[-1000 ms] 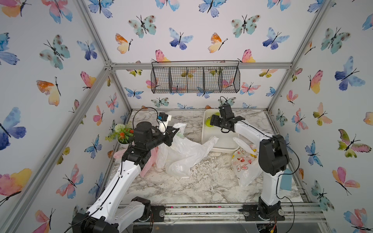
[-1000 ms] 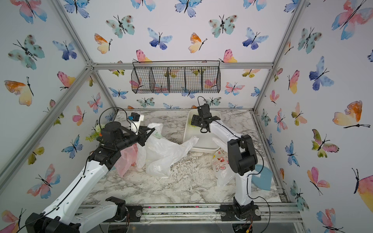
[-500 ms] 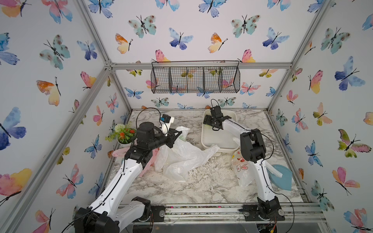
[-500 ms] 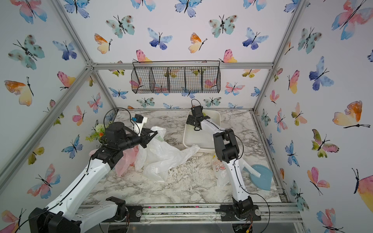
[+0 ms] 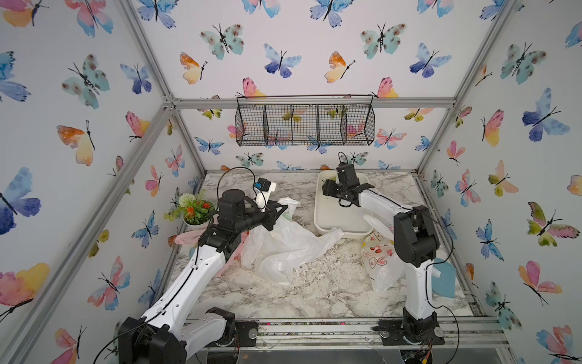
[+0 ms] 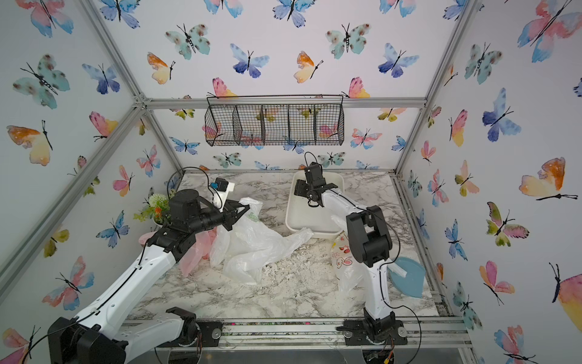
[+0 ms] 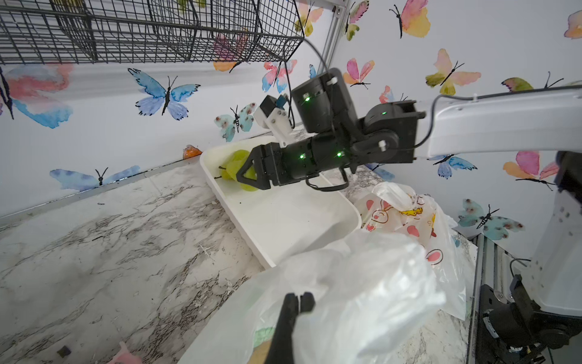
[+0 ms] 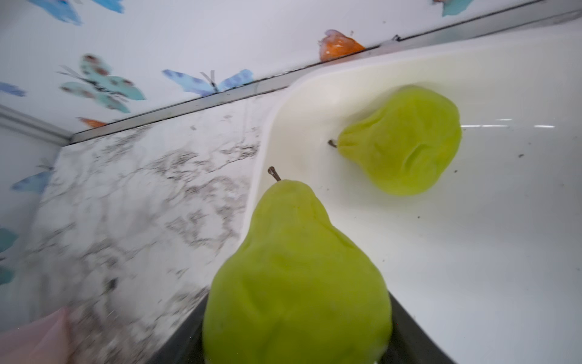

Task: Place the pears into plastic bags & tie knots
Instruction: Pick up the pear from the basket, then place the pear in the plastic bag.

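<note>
Two bright green pears lie at the far left corner of the white tray [image 5: 333,220] [image 8: 472,252]. My right gripper [image 5: 327,189] [image 7: 242,176] is shut on the nearer pear [image 8: 293,277], whose sides touch both fingers. The other pear [image 8: 403,141] rests just beyond it. Over the table's middle, my left gripper [image 5: 277,209] [image 7: 297,302] is shut on the rim of the white plastic bag [image 5: 283,245] [image 7: 346,283] and holds it up. A pink bag [image 5: 185,238] lies under the left arm. A red-doodle bag [image 5: 378,255] [image 7: 409,217] with knotted handles stands beside the tray's near right corner.
A small flower pot [image 5: 195,211] stands at the left wall. A black wire basket [image 5: 304,124] hangs on the back wall above the tray. A blue plate [image 5: 442,280] lies at the right edge. White crumbs [image 5: 315,271] litter the marble top.
The right arm has shifted over the tray's far end and its jaws have narrowed onto the green pear. The left gripper has kept hold of the white bag, barely moving.
</note>
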You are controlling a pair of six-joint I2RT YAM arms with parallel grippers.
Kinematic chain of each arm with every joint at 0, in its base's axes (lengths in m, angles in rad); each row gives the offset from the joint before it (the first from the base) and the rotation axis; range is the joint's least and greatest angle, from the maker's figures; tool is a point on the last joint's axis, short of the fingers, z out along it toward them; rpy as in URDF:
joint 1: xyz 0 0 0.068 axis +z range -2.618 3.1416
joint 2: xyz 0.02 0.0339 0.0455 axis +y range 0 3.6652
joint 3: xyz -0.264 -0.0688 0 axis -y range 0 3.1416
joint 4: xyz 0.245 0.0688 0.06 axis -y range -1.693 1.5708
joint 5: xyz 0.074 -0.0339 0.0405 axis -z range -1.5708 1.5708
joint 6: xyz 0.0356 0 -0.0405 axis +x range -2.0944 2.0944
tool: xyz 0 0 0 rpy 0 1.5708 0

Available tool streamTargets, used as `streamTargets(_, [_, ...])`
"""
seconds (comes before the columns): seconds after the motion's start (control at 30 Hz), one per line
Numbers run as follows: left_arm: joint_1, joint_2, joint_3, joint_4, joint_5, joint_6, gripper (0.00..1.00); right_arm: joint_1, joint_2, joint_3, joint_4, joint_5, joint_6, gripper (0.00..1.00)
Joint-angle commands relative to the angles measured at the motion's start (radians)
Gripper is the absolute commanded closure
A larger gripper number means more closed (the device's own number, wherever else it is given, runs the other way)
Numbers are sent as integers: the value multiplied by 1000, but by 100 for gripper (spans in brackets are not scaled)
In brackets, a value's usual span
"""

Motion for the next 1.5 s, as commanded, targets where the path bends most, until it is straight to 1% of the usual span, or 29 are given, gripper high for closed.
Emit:
streamTargets(0.0, [-3,7,42,17,-26,3,100,49,-228,-121,81,-271,-74,60])
streamTargets(0.1, [-3,37,70,12,-55,0,100,159,-386,-259,42,-348,-153,60])
streamTargets(0.17, [-3,56,90,10,-67,-8,100,207,-449,-339,13,-427,-164,61])
streamTargets(0.23, [-5,70,108,16,-59,-16,100,241,-491,-408,0,-480,-151,61])
streamTargets(0.27, [-7,74,112,24,-46,-24,100,254,-501,-438,0,-520,-141,61])
streamTargets(0.33, [-15,75,118,42,-27,-41,100,276,-496,-456,-31,-558,-150,62])
streamTargets(0.47, [-51,78,126,50,-25,-43,100,286,-446,-442,-36,-697,-162,62])
streamTargets(0.53, [-62,81,129,38,-32,-44,100,287,-410,-425,-37,-736,-151,61])
streamTargets(0.63, [-71,72,122,27,-52,-43,100,287,-360,-418,-10,-737,-94,62])
streamTargets(0.7, [-71,64,117,24,-70,-40,100,287,-333,-431,18,-769,-40,64])
streamTargets(0.8, [-70,61,129,-11,-90,-21,100,284,-377,-518,61,-767,3,65])
streamTargets(0.9, [-70,65,141,-18,-86,-14,100,256,-448,-576,-5,-690,-21,65])
streamTargets(1.03, [-74,88,180,-21,-70,-28,100,220,-477,-577,-164,-640,-99,65])
streamTargets(1.07, [-76,93,186,-21,-70,-32,100,218,-477,-569,-206,-648,-121,65])
streamTargets(1.17, [-88,101,188,-22,-80,-34,100,218,-492,-564,-255,-704,-159,65])
streamTargets(1.3, [-114,111,180,-24,-91,-37,100,219,-528,-516,-304,-715,-190,66])
streamTargets(1.4, [-143,123,178,-27,-93,-36,100,218,-541,-466,-284,-748,-167,67])
streamTargets(1.47, [-158,129,178,-28,-93,-35,100,220,-548,-457,-204,-794,-119,68])
